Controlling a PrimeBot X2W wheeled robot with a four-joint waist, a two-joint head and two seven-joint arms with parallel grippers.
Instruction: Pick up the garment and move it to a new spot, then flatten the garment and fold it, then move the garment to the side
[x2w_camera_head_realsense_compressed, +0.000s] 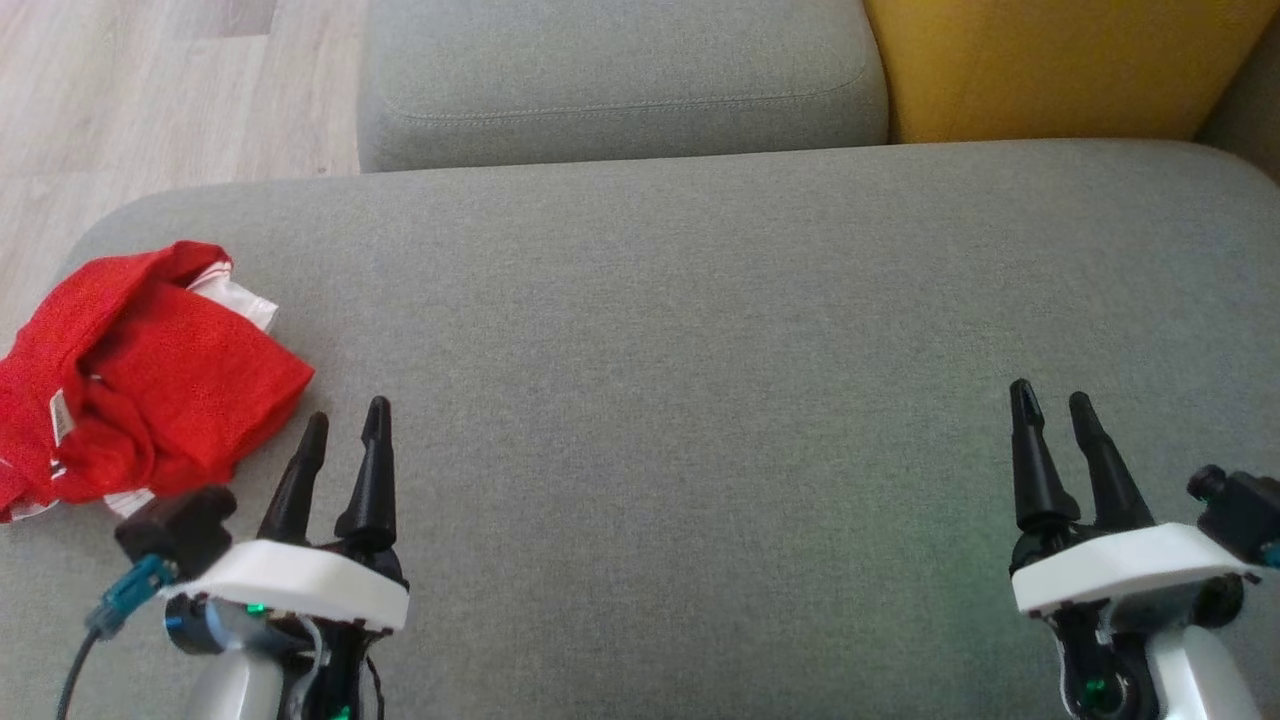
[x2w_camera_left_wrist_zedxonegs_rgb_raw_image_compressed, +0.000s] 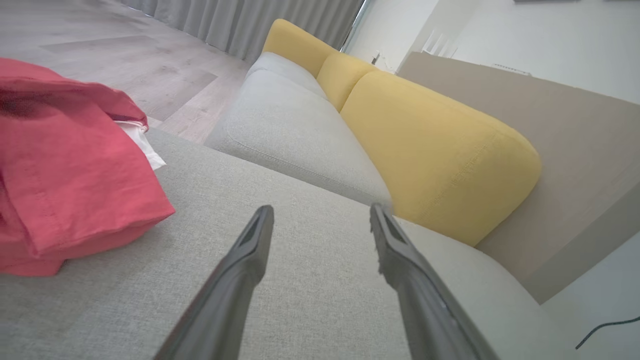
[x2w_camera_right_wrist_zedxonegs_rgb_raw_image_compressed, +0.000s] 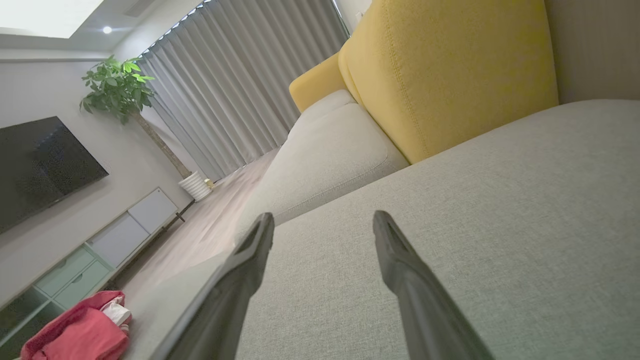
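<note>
- The left gripper hovers low over the near left part of the grey seat cushion. Its jaws stand wide apart and hold nothing.
- The right gripper hangs over the near right part of the same cushion, well apart from the left one. Its jaws are also spread wide and empty, with bare fabric between them in the right wrist view.
- The garment lies in a crumpled heap at the cushion's left edge, just beside the left gripper and a little beyond it, without touching it.
- It is bright red with a fine, mesh-like weave, bunched into thick rounded folds with one flap lapped over the top.
- White cloth peeks out at its far edge and along its near edge, and a small pale label shows on its left side.
- Beyond the wide cushion sits a second grey seat cushion, with a yellow back cushion to its right.
- Pale wooden floor lies farther left.
</note>
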